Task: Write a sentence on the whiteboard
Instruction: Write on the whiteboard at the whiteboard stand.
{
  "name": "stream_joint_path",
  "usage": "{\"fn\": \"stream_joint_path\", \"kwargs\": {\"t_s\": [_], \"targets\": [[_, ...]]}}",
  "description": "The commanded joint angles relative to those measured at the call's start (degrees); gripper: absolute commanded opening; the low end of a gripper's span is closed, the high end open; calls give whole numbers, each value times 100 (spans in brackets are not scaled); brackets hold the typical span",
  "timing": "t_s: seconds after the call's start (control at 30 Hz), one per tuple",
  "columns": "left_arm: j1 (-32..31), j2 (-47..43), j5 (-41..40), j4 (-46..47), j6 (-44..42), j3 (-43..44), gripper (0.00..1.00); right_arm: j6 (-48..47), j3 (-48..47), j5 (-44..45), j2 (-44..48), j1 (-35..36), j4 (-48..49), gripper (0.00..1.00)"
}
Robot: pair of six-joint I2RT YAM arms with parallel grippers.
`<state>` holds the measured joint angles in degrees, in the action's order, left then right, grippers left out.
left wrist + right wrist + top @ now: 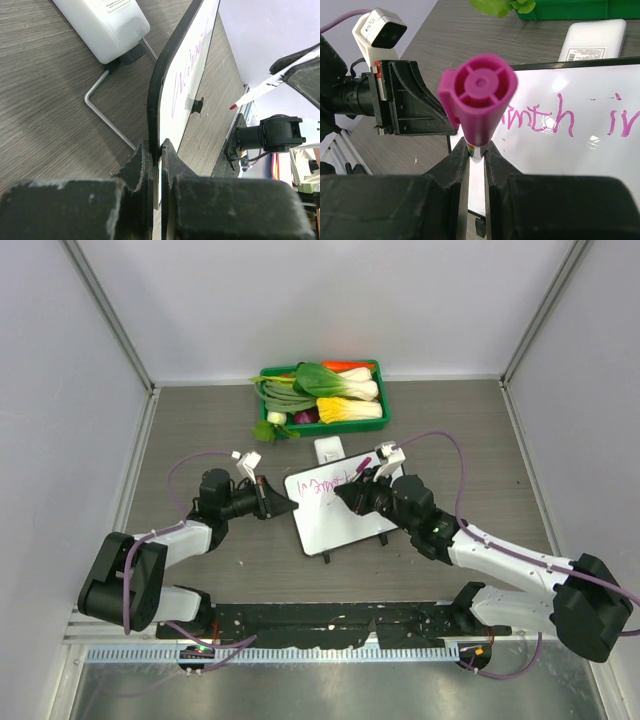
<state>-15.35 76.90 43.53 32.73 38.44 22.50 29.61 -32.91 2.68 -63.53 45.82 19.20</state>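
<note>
left hand (pixel 156 150) clamps whiteboard (pixel 335 515) edge; right hand (pixel 476 150) grips marker (pixel 479 95), which hides part of sentence (pixel 555 117).

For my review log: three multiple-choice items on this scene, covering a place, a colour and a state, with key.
1. The green plastic tray of vegetables lies where from the flat white rectangular whiteboard? A. beyond its far edge B. by the arm bases C. under it
2. The handwritten sentence is: A. black B. pink-magenta C. blue
3. The left gripper is: A. open B. shut on the whiteboard's edge C. shut on nothing
Key: 1 A, tray sits farther back; 2 B, strokes read magenta; 3 B, it pinches the dark rim.
</note>
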Motion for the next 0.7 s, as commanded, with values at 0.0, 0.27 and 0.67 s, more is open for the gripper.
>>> {"fn": "stream_joint_path", "kwargs": {"t_s": [0.0, 0.27, 0.67], "targets": [[103, 123, -626, -294, -548, 44, 0, -350, -225, 259, 271, 181, 23, 1], [103, 149, -574, -285, -539, 52, 0, -737, -339, 1295, 51, 779, 22, 1], [111, 229, -486, -232, -512, 79, 0, -772, -304, 1578, -643, 1016, 751, 1]]}}
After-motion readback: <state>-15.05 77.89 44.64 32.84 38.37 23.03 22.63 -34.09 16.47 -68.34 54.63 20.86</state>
